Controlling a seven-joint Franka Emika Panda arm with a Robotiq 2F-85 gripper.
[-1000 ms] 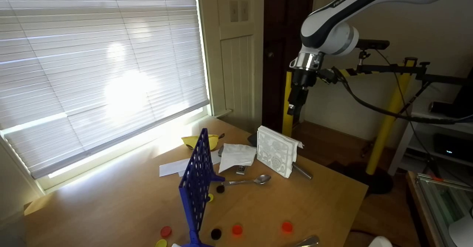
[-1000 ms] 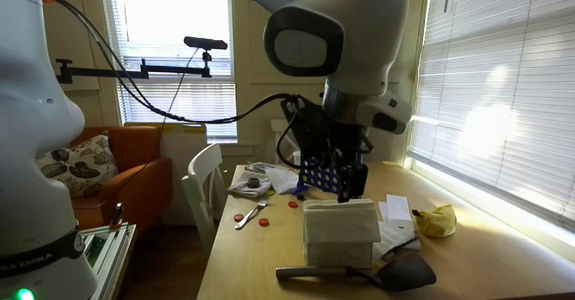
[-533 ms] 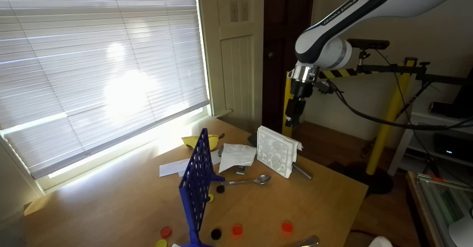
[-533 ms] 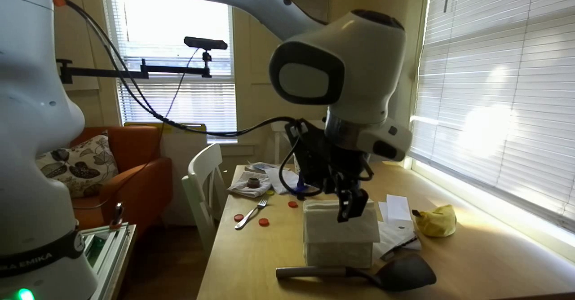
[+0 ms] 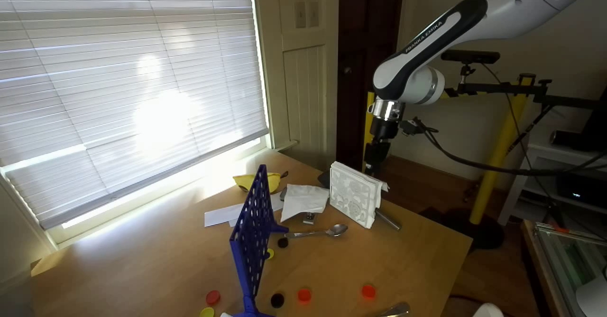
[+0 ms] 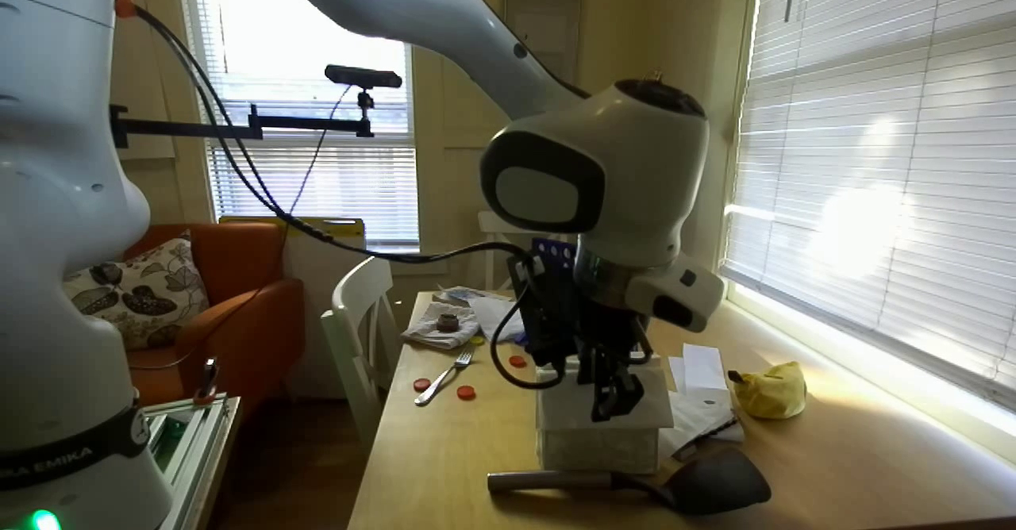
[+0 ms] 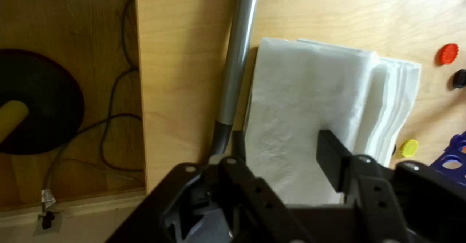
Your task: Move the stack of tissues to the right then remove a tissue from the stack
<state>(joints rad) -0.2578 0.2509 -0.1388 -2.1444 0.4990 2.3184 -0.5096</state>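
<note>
The arm extends above the table and bends down at the wrist, with the gripper pointing downward. Its fingers stand apart, partly spread. In both exterior views, the stack of tissues stands on the table near the gripper. In the wrist view, a draped tissue appears between the fingers; contact cannot be determined.
</note>
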